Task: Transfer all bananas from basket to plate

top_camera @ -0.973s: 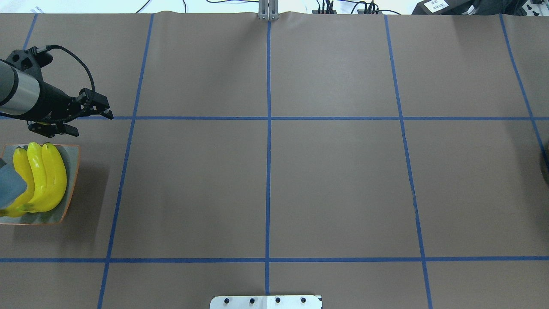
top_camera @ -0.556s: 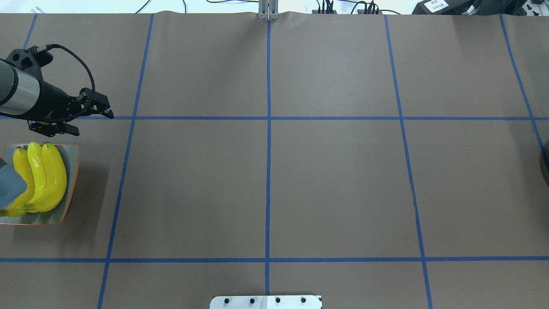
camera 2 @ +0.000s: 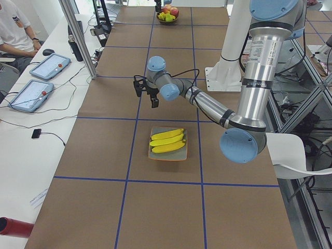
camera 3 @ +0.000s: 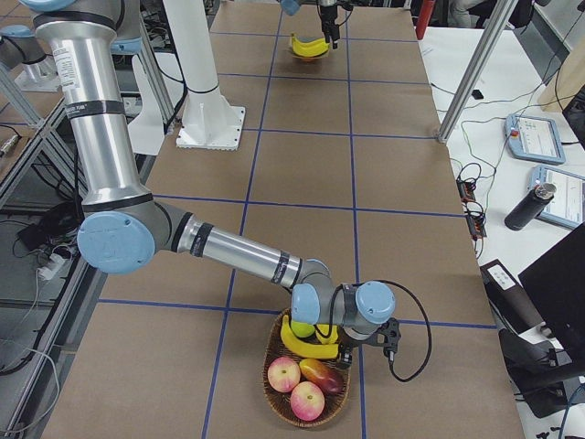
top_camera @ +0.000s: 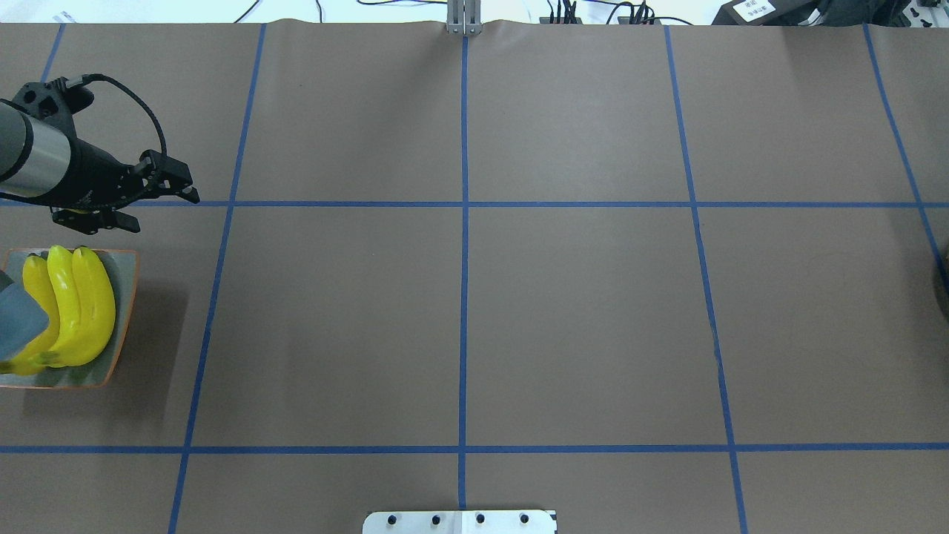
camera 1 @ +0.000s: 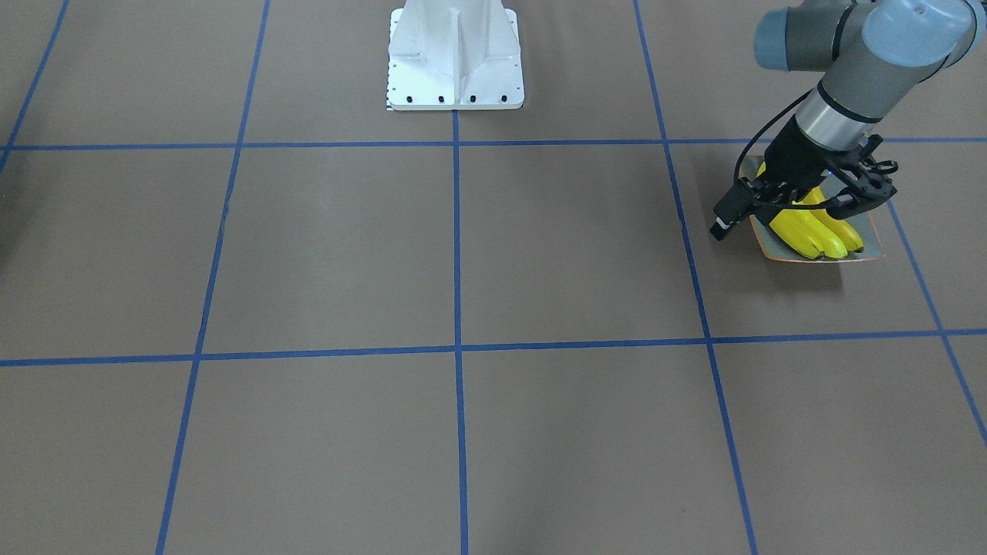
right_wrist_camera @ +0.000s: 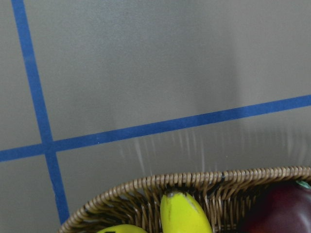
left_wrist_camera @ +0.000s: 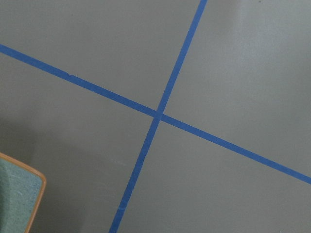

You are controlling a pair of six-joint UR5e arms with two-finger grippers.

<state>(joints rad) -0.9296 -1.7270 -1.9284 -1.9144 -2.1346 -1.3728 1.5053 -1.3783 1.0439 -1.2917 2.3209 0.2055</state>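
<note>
Well over on the left of the overhead view, the plate sits near the table's left edge. Three bananas lie side by side in it. The left gripper hangs just beyond the plate's far edge, pointing nearly straight down. Its jaws are spread wide with nothing between them.

In the front-facing view the plate is at the far right. The left arm's wrist crosses in front of it and hides part of the three bananas.

From the left end, the left gripper is up in the air, apart from the plate. Both fingers are apart and empty. The three bananas rest flat in the dish. A basket of fruit stands at the table's far end.

From the right end, that basket is near the camera. It holds one more banana, two apples and a reddish fruit. The right gripper is down at the basket's rim. Its jaws are apart.

The left wrist view shows crossed blue tape and one corner of the plate.

The right wrist view shows the basket's woven rim, a banana tip and a dark red fruit inside. No fingers are in view.
</note>
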